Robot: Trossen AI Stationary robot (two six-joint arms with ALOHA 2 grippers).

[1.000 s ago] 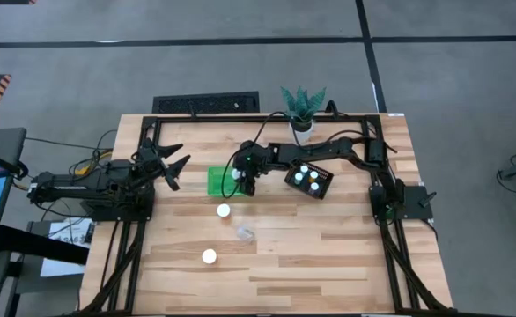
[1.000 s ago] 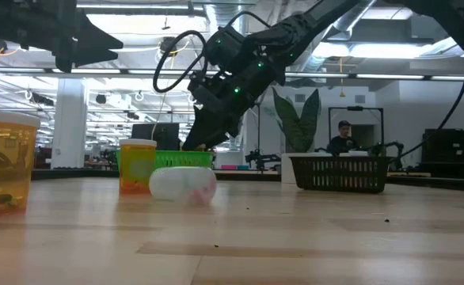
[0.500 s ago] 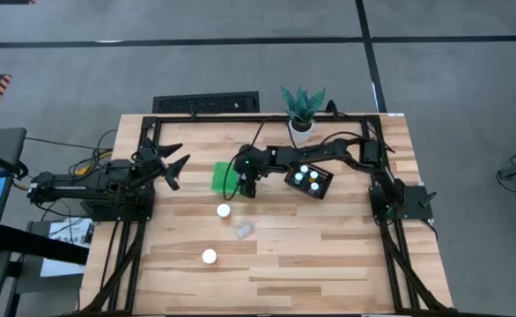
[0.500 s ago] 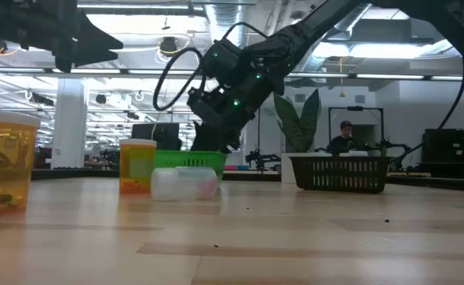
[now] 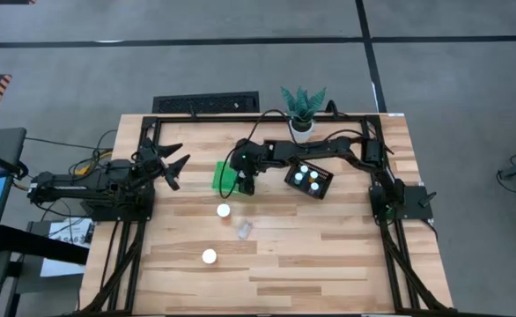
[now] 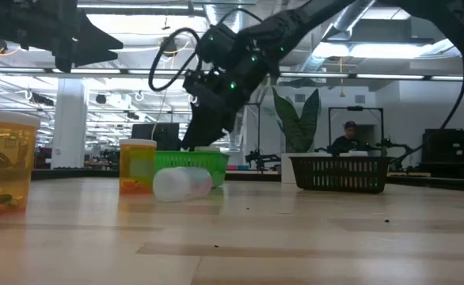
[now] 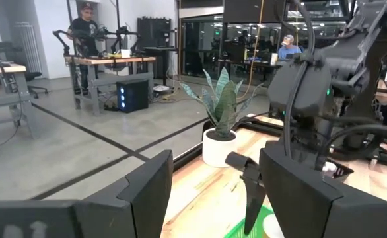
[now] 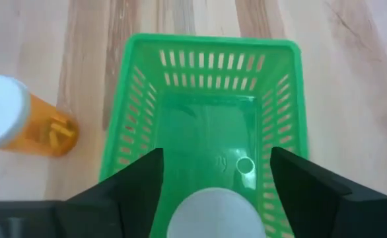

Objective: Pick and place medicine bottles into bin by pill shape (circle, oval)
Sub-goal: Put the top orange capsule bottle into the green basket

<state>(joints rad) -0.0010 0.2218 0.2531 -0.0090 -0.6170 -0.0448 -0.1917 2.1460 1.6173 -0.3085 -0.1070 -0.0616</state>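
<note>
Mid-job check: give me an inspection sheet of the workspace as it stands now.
Surface: wooden table.
Job's things: green bin holds one white-capped bottle; black bin holds several bottles; three loose bottles on the table, one lying on its side.
Clutter: potted plant.
Grippers: right gripper open above the green bin; left gripper open, waiting at the table's left.
Cables: black loop on the right arm.
Surroundings: seated person beyond the table.

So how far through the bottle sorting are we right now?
Done: several bottles sit in the black tray. In hand: the right gripper is over the green bin with a white-capped bottle; the bin looks otherwise empty. Left: three loose bottles on the table. The left gripper waits open.
</note>
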